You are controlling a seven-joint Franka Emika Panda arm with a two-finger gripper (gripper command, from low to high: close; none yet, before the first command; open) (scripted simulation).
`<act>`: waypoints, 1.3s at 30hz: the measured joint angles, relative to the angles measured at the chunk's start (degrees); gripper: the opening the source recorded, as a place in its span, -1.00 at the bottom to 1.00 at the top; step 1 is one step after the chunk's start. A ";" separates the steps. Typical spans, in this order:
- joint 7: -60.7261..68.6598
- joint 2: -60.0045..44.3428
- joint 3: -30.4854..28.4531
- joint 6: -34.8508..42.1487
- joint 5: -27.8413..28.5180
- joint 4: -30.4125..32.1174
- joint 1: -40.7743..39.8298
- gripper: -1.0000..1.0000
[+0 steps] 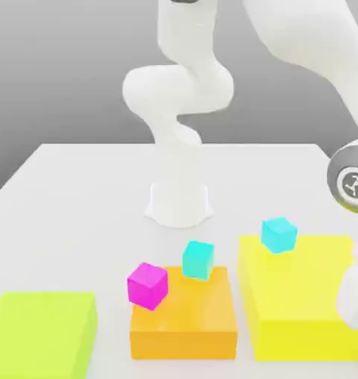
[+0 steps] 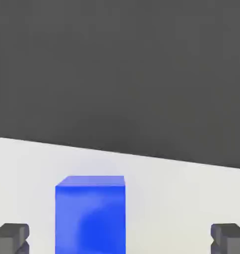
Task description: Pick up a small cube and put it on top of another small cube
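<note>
One small cube (image 2: 90, 214), royal blue on the tabletop (image 2: 181, 198), is being framed between the wide-open gripper (image 2: 120, 239) fingertips, nearer one side.

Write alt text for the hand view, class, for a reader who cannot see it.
A royal-blue cube sits on a white table between the open gripper's two dark fingertips, untouched, with a dark grey backdrop behind.
</note>
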State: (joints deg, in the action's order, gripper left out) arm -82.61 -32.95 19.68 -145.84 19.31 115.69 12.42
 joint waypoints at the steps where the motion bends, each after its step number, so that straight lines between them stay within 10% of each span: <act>1: -0.63 -2.09 -0.84 -1.42 0.82 -0.54 0.74 0.00; 2: -1.27 -4.23 -1.77 -2.93 1.71 -1.11 1.52 0.00; 3: -1.60 -5.33 -2.26 -3.71 2.17 -1.39 1.91 -1.00; 21: -4.96 12.11 4.60 8.65 -8.13 1.30 2.14 -1.00; 39: -1.91 49.22 4.43 12.60 -28.27 33.81 1.01 -1.00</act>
State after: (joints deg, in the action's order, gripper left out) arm -84.52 16.27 24.12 -133.25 -8.96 149.50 13.43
